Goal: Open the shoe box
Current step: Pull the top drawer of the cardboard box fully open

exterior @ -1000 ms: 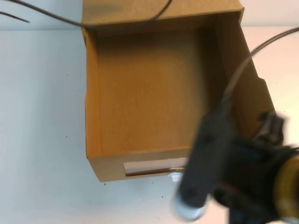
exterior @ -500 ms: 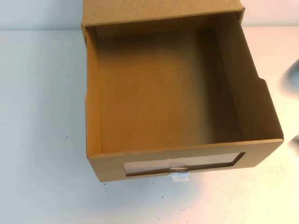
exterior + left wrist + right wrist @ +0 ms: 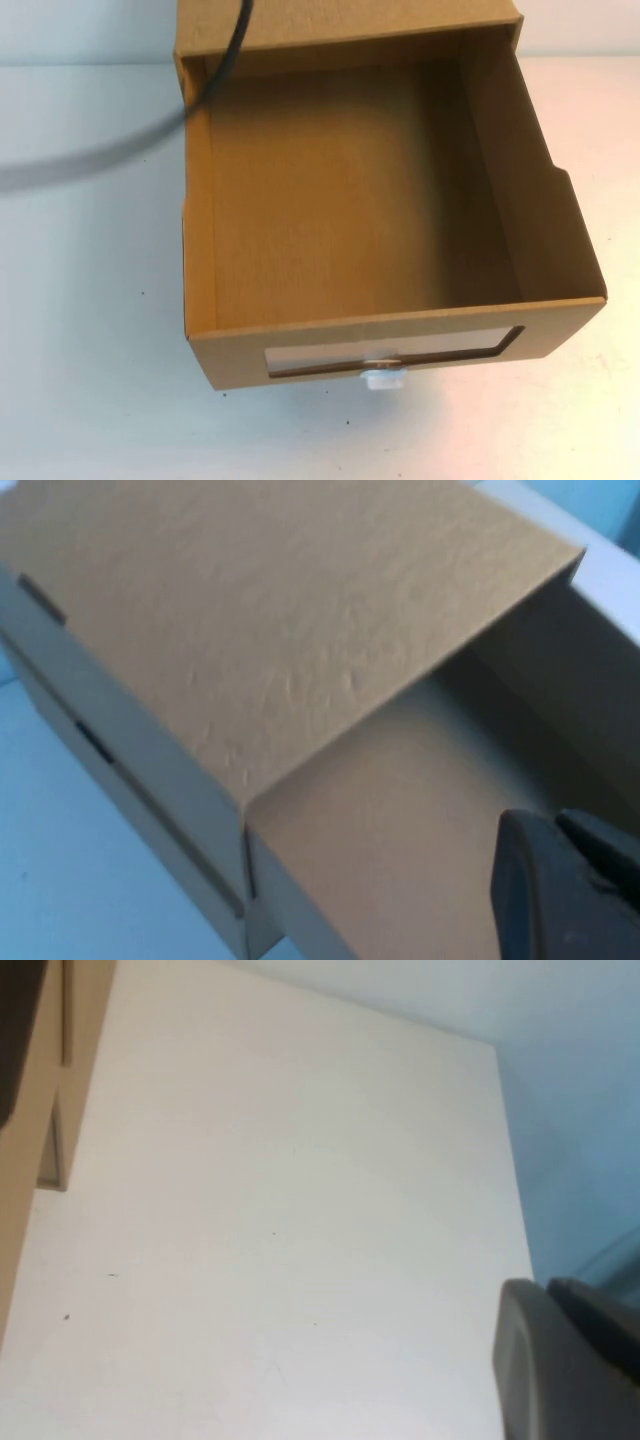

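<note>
One shoe box [image 3: 395, 345] sits mid-table, its one drawer [image 3: 340, 200] out and bare, the left gripper [image 3: 560, 880] above its sleeve [image 3: 250, 630] with a grip I cannot tell, the right gripper [image 3: 560, 1360] pinched together, empty, over the table [image 3: 300, 1210] beside the box.

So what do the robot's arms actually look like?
Little shows: the left gripper, above the shoe box, and the right gripper, over the table beside it, are each a matte dark-grey blocky part. A thin black cable arcs across the high view.
</note>
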Robot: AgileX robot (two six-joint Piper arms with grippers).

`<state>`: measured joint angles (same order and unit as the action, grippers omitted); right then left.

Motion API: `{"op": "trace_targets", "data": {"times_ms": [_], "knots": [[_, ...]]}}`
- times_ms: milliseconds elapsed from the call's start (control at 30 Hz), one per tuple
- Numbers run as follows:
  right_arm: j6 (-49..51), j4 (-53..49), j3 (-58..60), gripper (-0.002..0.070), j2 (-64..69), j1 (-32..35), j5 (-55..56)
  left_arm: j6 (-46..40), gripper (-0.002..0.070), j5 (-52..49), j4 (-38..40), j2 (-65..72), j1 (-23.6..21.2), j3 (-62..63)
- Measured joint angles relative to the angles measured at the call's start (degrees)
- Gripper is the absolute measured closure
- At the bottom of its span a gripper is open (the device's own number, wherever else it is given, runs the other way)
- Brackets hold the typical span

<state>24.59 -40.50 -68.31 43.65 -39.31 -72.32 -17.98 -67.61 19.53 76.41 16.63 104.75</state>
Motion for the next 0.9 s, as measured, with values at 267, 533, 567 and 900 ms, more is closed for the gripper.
{"op": "trace_targets", "data": {"times_ms": [267,533,567,900], "knots": [[-0.14,7.01,2.98,0.0689,0.01,-0.02,-0.05,-1.73,0.068,22.75,-0.97,-25.37,0.0,-36.9],[-0.14,8.0,4.44,0.0689,0.01,-0.02,3.37,-3.29,0.068,37.59,-0.87,-51.06,0.0,-65.14],[-0.14,8.05,4.44,0.0689,0.01,-0.02,3.96,-3.41,0.068,38.79,-0.87,-54.12,0.0,-68.21],[-0.14,8.86,4.44,0.0689,0.01,-0.02,6.12,-2.09,0.068,45.55,-0.52,-72.81,0.0,-90.58]]}}
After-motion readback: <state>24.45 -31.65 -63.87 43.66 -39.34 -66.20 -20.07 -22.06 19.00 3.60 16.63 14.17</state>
